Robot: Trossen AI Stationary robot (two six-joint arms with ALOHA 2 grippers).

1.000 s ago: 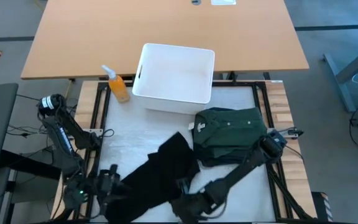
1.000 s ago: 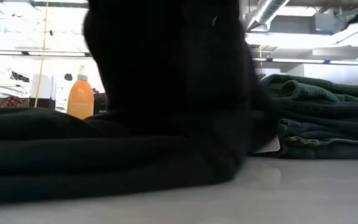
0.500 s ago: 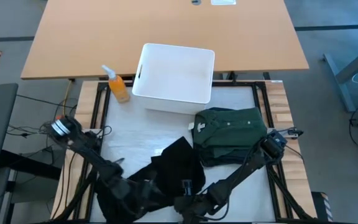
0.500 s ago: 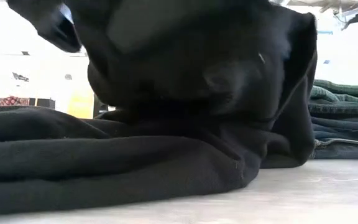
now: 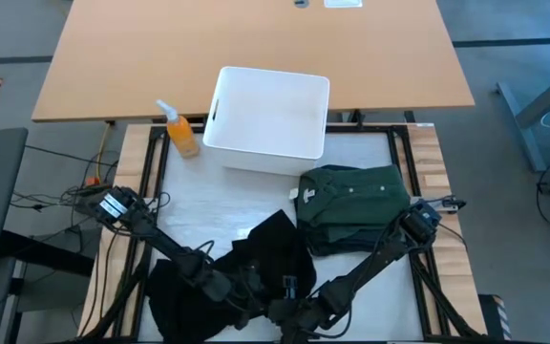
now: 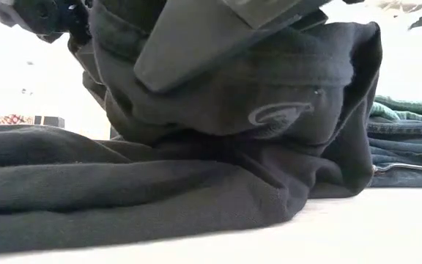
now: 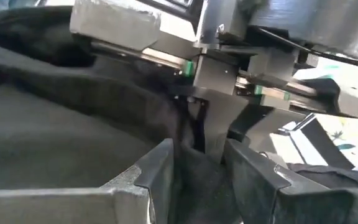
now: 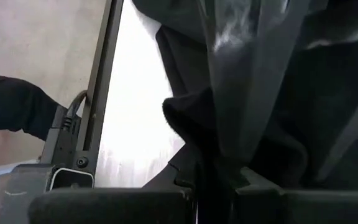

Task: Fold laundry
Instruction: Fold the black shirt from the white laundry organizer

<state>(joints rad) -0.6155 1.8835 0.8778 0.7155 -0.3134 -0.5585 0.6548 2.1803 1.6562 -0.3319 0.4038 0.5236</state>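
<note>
A black garment point(image 5: 265, 253) lies bunched on the white table top near its front edge; its lower folds point(image 6: 123, 191) rest on the table. My left gripper point(image 7: 201, 155) reaches in from the left and my right gripper point(image 8: 219, 186) from the right. They meet close together over the garment's middle point(image 5: 261, 287), each with black cloth between its fingers. In the low view a raised part of the garment with a small logo point(image 6: 280, 114) hangs under the grippers. A folded dark green garment point(image 5: 351, 205) lies at the right. My left gripper has a thick bunch of the black cloth point(image 7: 194, 171) between its two fingers, coming at it nearly level from the table's left. Edge or fold, I cannot tell. My right gripper pinches a gathered fold of the black garment point(image 8: 213, 155), slanting down from the table's right. The cloth rises bunched from between the fingers and is held off the table.
A white plastic bin point(image 5: 267, 119) stands at the table's far side, with an orange spray bottle point(image 5: 181, 134) to its left. The green garment lies over folded blue denim point(image 6: 409, 172). A wooden desk point(image 5: 256, 48) stands beyond the table.
My left gripper has swept from the table's near left corner toward the right, sinking a little and rolling, until it is right by my right gripper. The black garment's left part still lies spread at the table's near left. My right gripper has sunk slightly and rolled.
</note>
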